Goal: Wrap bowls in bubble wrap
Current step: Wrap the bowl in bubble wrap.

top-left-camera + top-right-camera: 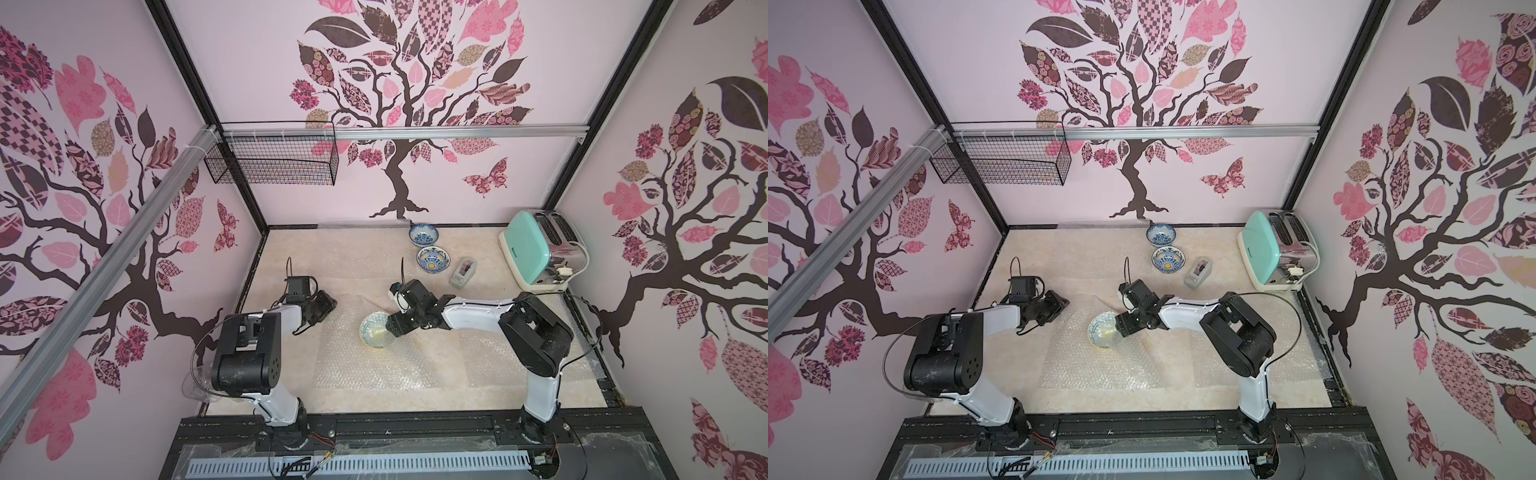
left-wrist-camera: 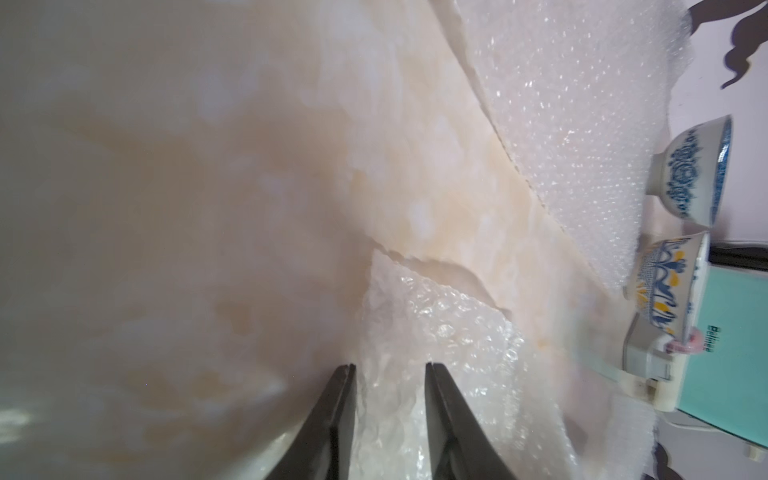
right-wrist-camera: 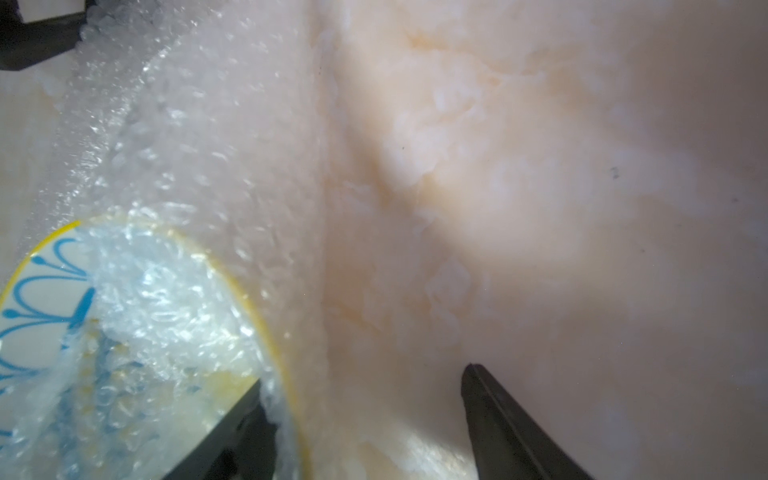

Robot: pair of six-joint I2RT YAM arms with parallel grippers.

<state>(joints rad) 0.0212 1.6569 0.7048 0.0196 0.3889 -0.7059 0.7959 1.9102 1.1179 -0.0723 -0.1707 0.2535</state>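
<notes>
The pale bowl [image 1: 374, 332] [image 1: 1100, 330] with a yellow rim [image 3: 41, 291] stands on a bubble wrap sheet [image 1: 365, 370] [image 1: 1096, 365] in the middle of the table. Part of the wrap [image 3: 187, 145] is folded over into the bowl. My right gripper [image 1: 392, 327] [image 1: 1118, 328] [image 3: 365, 376] is open astride the rim, one finger inside on the wrap, the other outside. My left gripper [image 1: 331, 306] [image 1: 1064, 303] [image 2: 390, 365] is closing on the sheet's far left corner [image 2: 436, 324]. Two blue-and-white bowls [image 1: 424, 235] [image 1: 433, 258] stand bare at the back.
A tape dispenser [image 1: 463, 272] lies beside the yellow-accented bowl [image 2: 665, 282]. A mint toaster [image 1: 540, 253] fills the back right corner. More bubble wrap lies along the back wall [image 1: 357, 226] [image 2: 561, 124] and at the right [image 1: 498, 353]. A wire basket [image 1: 274, 156] hangs above.
</notes>
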